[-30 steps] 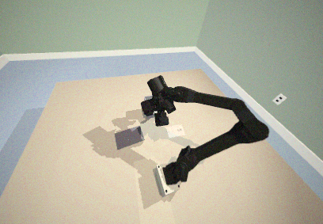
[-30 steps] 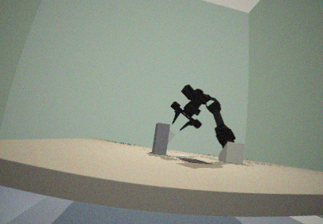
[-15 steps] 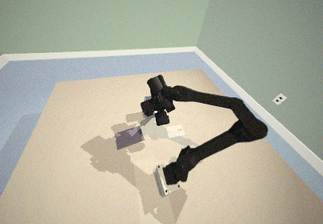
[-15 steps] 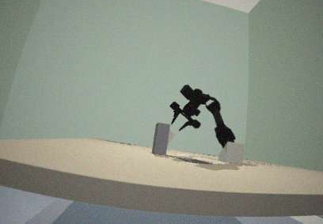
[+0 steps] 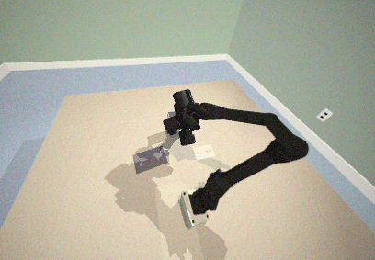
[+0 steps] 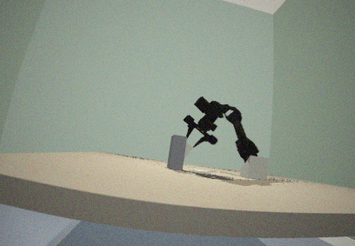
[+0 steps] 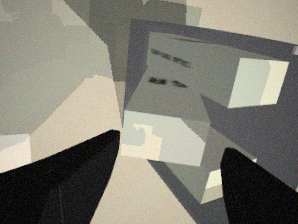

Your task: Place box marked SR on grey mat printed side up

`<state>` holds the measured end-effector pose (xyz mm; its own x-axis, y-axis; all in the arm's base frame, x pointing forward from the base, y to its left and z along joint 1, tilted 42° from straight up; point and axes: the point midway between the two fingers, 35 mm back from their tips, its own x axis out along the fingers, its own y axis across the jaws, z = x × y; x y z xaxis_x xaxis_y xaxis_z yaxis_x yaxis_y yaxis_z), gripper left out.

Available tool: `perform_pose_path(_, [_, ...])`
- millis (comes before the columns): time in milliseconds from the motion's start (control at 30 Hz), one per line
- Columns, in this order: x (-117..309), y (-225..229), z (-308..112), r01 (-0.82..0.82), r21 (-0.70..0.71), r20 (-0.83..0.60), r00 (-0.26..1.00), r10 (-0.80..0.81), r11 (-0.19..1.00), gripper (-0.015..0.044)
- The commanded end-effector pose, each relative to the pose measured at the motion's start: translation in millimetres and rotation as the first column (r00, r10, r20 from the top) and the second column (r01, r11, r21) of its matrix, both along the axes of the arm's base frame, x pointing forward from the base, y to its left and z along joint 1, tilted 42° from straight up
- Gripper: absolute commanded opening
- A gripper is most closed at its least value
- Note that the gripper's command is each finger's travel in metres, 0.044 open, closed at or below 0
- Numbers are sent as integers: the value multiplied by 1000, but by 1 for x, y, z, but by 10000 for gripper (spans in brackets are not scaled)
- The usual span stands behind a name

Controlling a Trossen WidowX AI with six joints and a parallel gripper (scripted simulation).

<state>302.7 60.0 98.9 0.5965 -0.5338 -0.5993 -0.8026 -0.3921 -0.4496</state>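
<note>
Three boxes [image 7: 165, 137] are shown by the wrist view standing in the bin [image 7: 137, 37] [image 6: 176, 152] (SR among them, its code unreadable); the gripper [image 7: 170, 148] [image 5: 179, 131] [image 6: 190, 142] is spread, empty. By an off-centre descent, neighbours could be toppled. From outside, bin-wall contact seems risked.

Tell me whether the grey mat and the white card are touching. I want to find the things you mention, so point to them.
Apart: the top view shows bare tabletop [image 5: 257, 181] between the grey mat [image 5: 151, 161] and white card [image 5: 201, 154] [image 7: 14, 153].

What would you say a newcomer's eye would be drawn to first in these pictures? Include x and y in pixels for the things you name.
Probably the black arm [image 5: 234, 174] [image 6: 240, 129], bent high over the pale table [image 5: 92, 209] [image 6: 109, 189]. In the wrist view, the gripper's dark fingers frame a pale box [image 7: 162, 137] in the foreground, with two more boxes beside it in the bin [image 7: 265, 135].
</note>
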Motion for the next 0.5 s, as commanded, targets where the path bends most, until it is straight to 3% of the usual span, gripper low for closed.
perform_pose_path(0, [3, -5, -8, -2, -6, -12, 1000, 2, 1000, 238])
perform_pose_path(333, [5, -8, -10, -2, -7, -11, 1000, 2, 1000, 238])
perform_pose_path(467, [5, -7, -7, 1, -5, -3, 1000, -1, 1000, 211])
